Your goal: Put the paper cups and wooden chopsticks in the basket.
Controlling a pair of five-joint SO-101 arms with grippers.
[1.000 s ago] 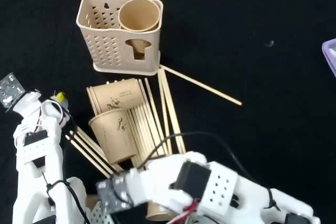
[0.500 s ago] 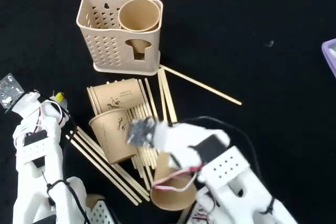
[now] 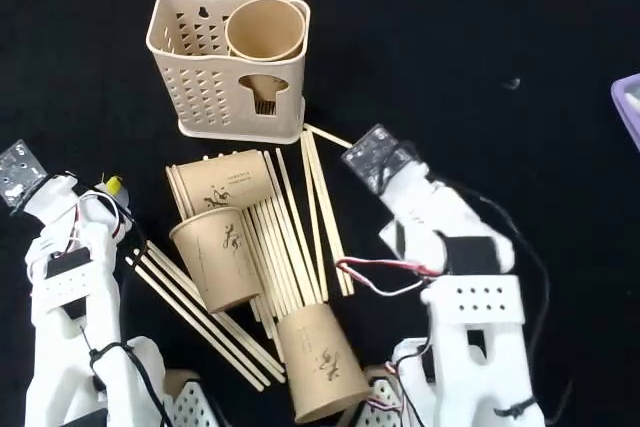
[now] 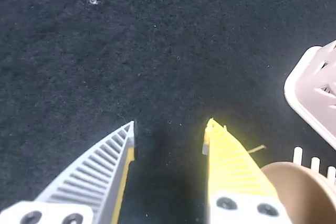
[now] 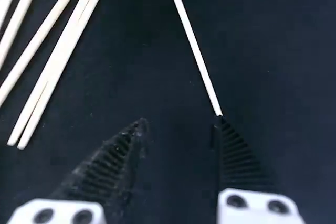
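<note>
1. the basket (image 3: 225, 72) is being seen standing upright at the far side of the black table (image 3: 540, 37), and one paper cup (image 3: 265, 29) is being held upright inside it.
2. three fallen cups are being seen lying on their sides on the table in front of the basket: the far cup (image 3: 222, 182) closest to the basket, the middle cup (image 3: 218, 257) just beside it, and the near cup (image 3: 320, 362) down between the two arms.
3. the wooden chopsticks (image 3: 285, 237) are being seen spread flat beside and partly under the fallen cups, outside the basket.
4. a single chopstick (image 5: 191, 43) is being seen lying apart from the rest. its end is meeting one fingertip of the right end effector (image 5: 181, 124), though actual contact cannot be told.
5. the right end effector is being held partly open, with nothing gripped.
6. the left end effector (image 4: 169, 129) is being held open and empty over bare table, with the basket's corner nearby.
</note>
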